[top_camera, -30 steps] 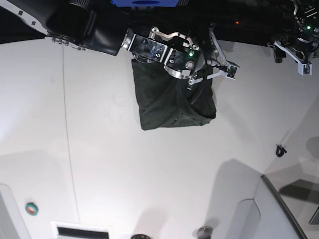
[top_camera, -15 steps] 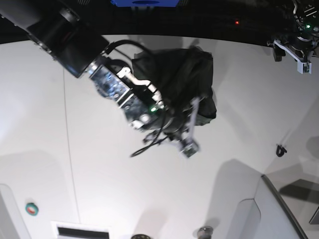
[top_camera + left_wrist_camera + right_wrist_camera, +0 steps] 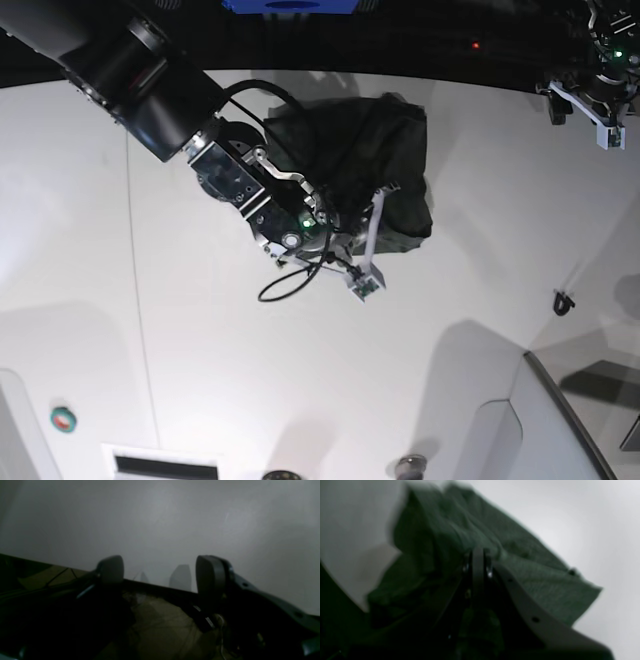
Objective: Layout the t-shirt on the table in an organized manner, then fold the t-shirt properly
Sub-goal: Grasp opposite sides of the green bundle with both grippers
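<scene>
Right claw (image 3: 477,555) is clamped on a fold of the t-shirt (image 3: 370,150), bunched at the table's (image 3: 200,350) far edge. Left claw (image 3: 160,572) hangs apart, empty, off to the side. Best pull low and steady to spread it flat.

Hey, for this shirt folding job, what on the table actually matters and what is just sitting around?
Part of the job:
- t-shirt, dark green, bunched
- table, white
- right claw, shut on the t-shirt
- left claw, open, holding nothing, off at the table's edge

Just lying about:
- small green and red round thing
- small dark clip
</scene>
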Action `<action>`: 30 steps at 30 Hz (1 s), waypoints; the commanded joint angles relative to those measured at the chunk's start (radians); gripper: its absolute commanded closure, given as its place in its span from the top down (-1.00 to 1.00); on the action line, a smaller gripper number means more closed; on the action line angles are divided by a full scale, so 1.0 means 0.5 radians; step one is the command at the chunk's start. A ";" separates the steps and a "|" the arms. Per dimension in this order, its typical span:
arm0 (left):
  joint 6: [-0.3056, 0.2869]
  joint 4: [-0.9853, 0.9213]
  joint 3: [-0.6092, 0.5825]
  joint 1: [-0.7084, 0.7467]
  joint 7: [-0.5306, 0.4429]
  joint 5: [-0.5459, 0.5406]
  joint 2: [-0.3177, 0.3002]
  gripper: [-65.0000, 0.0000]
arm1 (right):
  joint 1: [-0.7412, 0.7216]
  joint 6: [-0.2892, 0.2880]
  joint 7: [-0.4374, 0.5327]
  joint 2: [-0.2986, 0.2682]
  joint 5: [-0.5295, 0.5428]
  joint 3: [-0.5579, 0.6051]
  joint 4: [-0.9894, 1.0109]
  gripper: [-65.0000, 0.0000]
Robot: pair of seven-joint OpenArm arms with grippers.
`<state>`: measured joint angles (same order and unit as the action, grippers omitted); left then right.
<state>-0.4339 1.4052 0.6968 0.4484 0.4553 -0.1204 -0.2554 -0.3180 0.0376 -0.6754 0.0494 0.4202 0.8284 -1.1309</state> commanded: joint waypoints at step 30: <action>0.013 0.539 -0.723 -0.297 -0.022 -0.430 0.202 -1.00 | 0.214 0.206 0.054 -0.327 0.005 -0.250 -0.640 -0.97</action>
<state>-0.4179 1.6535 0.3340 0.3012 0.4637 -0.3191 -0.1528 -0.1879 0.1390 -0.6659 -0.1127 0.4267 0.7082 -1.4338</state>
